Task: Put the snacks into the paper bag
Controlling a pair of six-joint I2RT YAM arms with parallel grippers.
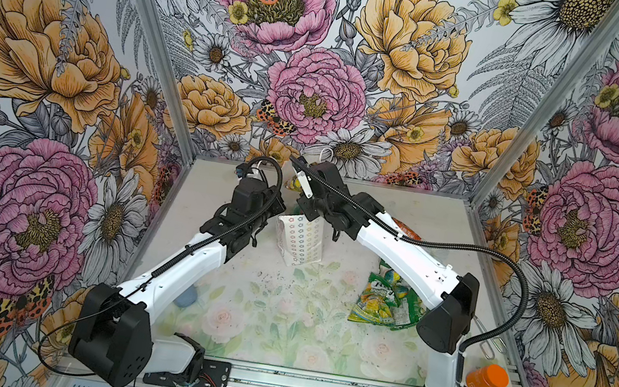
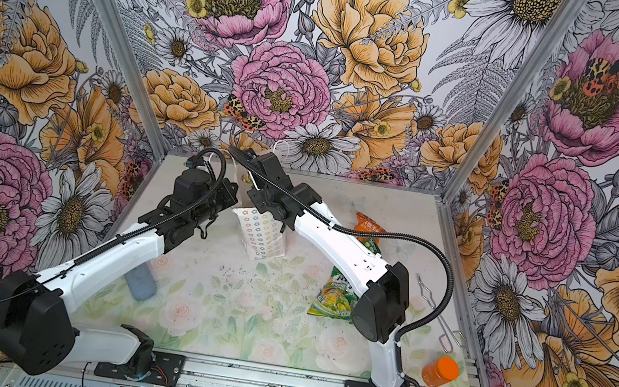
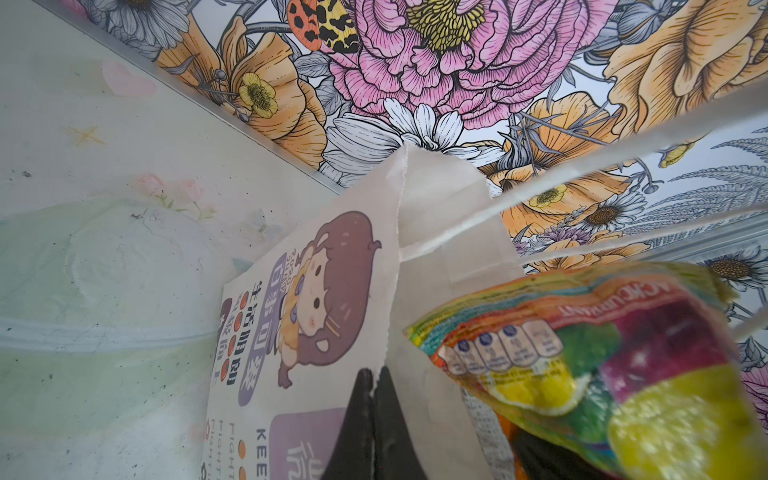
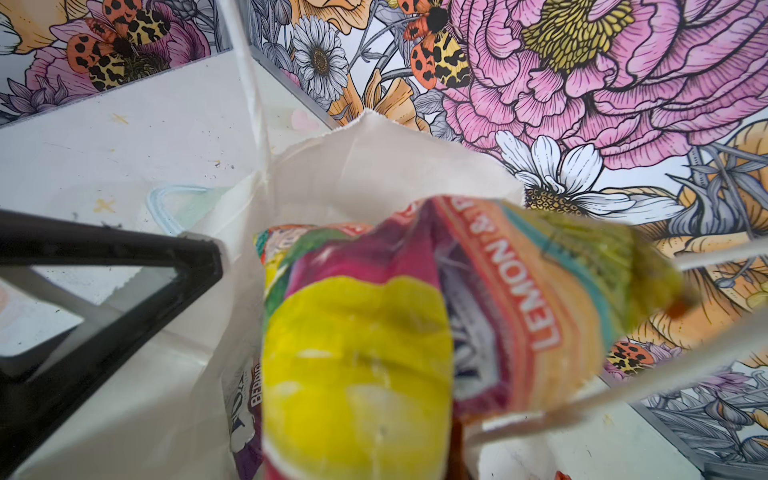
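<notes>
The left claw (image 3: 372, 388) is pressed together on the top edge of the paper bag (image 3: 316, 291). One finger sits inside the wall and one outside, on the face with the cartoon girl. The bag stands upright on the table (image 1: 278, 324).

Just beside the left claw, over the bag's open mouth, the right claw (image 1: 302, 186) carries a yellow and purple packet (image 4: 357, 353). Its fingers are hidden behind the foil, but the packet hangs in the air at its tip, so it is clamped on it. Below the packet, another packet (image 4: 245, 411) lies inside the bag. The white cord handles (image 3: 582, 166) stretch past the held packet.

Well behind the right claw, under and beside its arm, green and yellow packets (image 1: 383, 299) and an orange packet (image 2: 368, 225) lie on the table.
</notes>
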